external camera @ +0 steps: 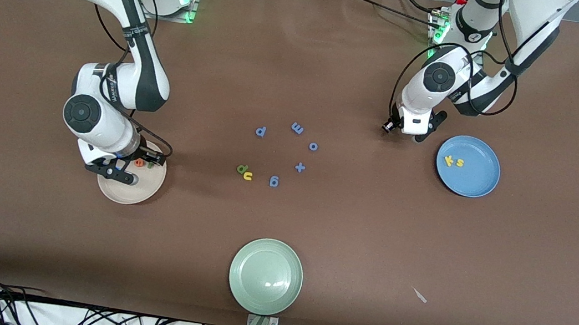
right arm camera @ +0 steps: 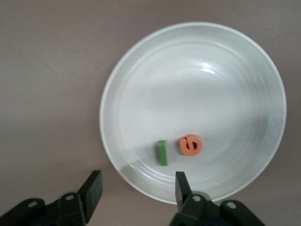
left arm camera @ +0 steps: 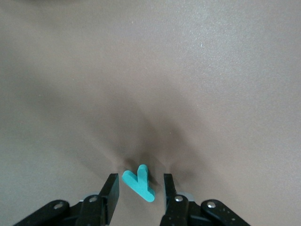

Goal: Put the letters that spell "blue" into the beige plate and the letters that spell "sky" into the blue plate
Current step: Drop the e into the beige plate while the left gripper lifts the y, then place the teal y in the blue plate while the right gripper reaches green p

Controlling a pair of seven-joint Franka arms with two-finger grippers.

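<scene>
Nearest the front camera sits the pale green plate, which has no part in our task and holds nothing. We take it as our landmark: the loose letters lie farther from the camera than it does, the green b touching the yellow u, with blue letters and a blue plus sign scattered around them.

Toward the right arm's end of the table from the green plate is the beige plate, and the orange e and the thin green l already lie in it, just apart from each other. Our right gripper hangs over that plate's edge with its jaws spread wide and nothing between them.

Toward the left arm's end from the green plate is the blue plate, with the yellow k and yellow s in it. Our left gripper is down at the table just beside that plate, jaws partly open on either side of the teal y, seemingly not yet pinching it.

We see two risks. The y lies skewed between the fingers, so closing could twist it or squeeze it out sideways. Later, b and u touch, so reaching for one may drag the other, or a blue letter could be grabbed by mistake
</scene>
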